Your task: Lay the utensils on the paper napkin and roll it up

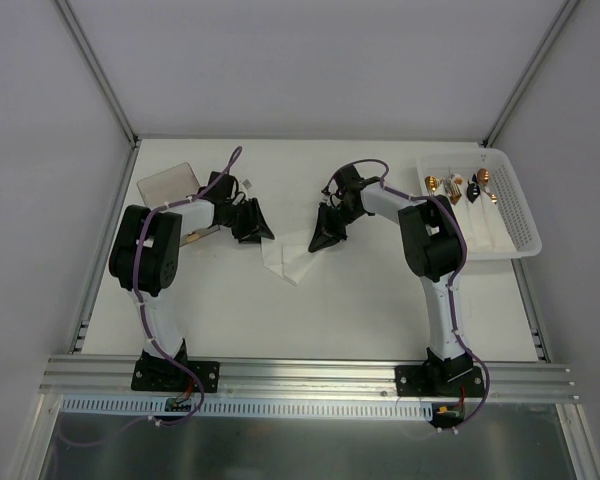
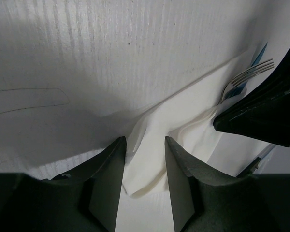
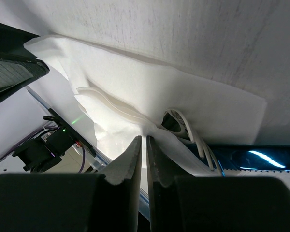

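The white paper napkin (image 1: 288,262) lies crumpled and partly folded at the table's middle, between both grippers. In the left wrist view the napkin (image 2: 183,111) runs between the fingers of my open left gripper (image 2: 145,140), which straddles a folded corner without closing on it. The fork's silver tines (image 2: 246,75) poke out beside the right gripper. My right gripper (image 3: 146,137) is shut on a raised fold of the napkin (image 3: 150,82). The fork tines (image 3: 183,126) and blue knife blade lie under that fold. In the top view, the left gripper (image 1: 252,222) and right gripper (image 1: 327,232) face each other.
A white perforated basket (image 1: 525,215) at the back right holds older white rolls with gold and black cutlery ends (image 1: 465,188). A clear plastic container (image 1: 168,182) sits at the back left, behind the left arm. White walls enclose the table.
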